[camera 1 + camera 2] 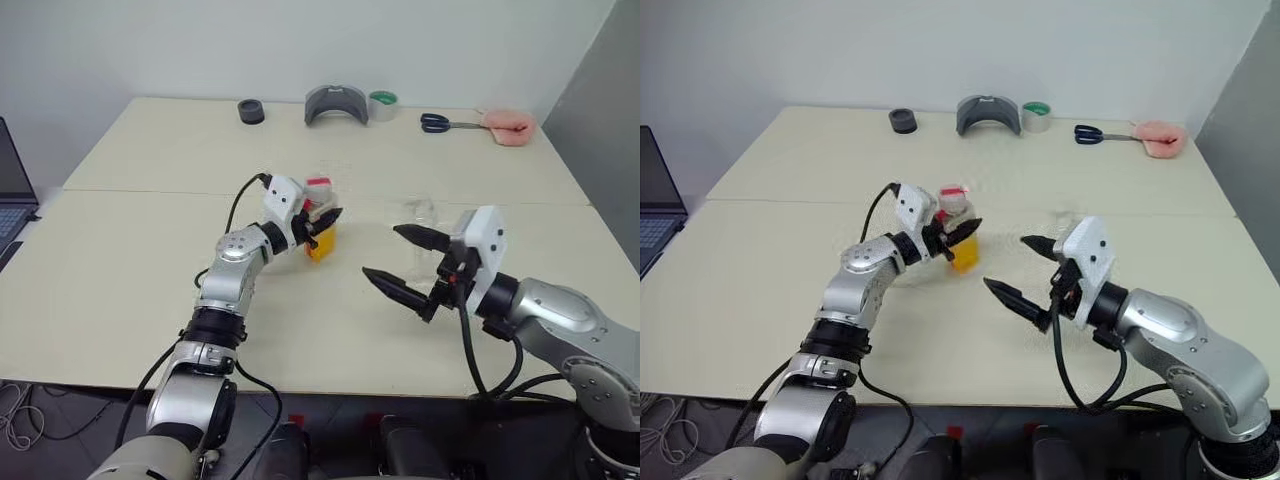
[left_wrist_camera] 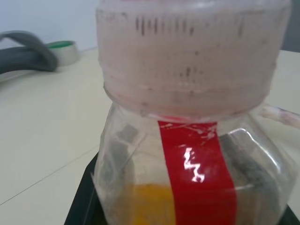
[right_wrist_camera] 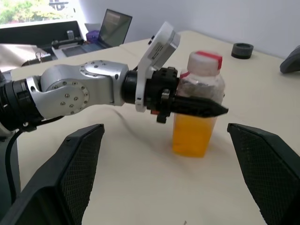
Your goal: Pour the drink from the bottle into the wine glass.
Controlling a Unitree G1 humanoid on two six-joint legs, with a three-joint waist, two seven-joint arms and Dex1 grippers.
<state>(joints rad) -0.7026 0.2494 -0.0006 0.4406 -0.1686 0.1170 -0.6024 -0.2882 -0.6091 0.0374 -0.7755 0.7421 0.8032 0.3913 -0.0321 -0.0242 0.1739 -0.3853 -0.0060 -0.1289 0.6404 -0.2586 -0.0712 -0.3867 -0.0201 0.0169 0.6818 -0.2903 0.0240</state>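
Bottle orientation: the small clear plastic bottle (image 3: 197, 105) with squarish body, red vertical label strip and red-pink screw cap is held upright above the cream tabletop (image 1: 150, 260), its long axis vertical and the cap (image 3: 204, 61) pointing up. It sits just left of centre in the left eye view. The translucent orange-yellow drink (image 3: 192, 136) fills the lower part of the body; the upper part is clear. The left gripper (image 1: 322, 222) reaches in level from the left of the frame, and its two black fingers are clamped on the bottle at the shoulder, just below the cap. In the left wrist view the cap and the red label strip (image 2: 201, 173) face the camera, with a dark finger pad visible through the plastic on each side. The right gripper (image 1: 405, 262) hangs in the lower right of the left eye view, near the bottle but apart from it, its two black fingers spread wide with nothing between them. The clear stemmed wine glass (image 1: 424, 225) stands upright on the table just behind the right gripper, right of the bottle and separate from it. Along the top edge of the table lie a black ring (image 1: 251, 111), a grey curved piece (image 1: 336, 103), a roll of tape (image 1: 383, 104), blue-handled scissors (image 1: 445, 123) and a pink object (image 1: 507, 125).
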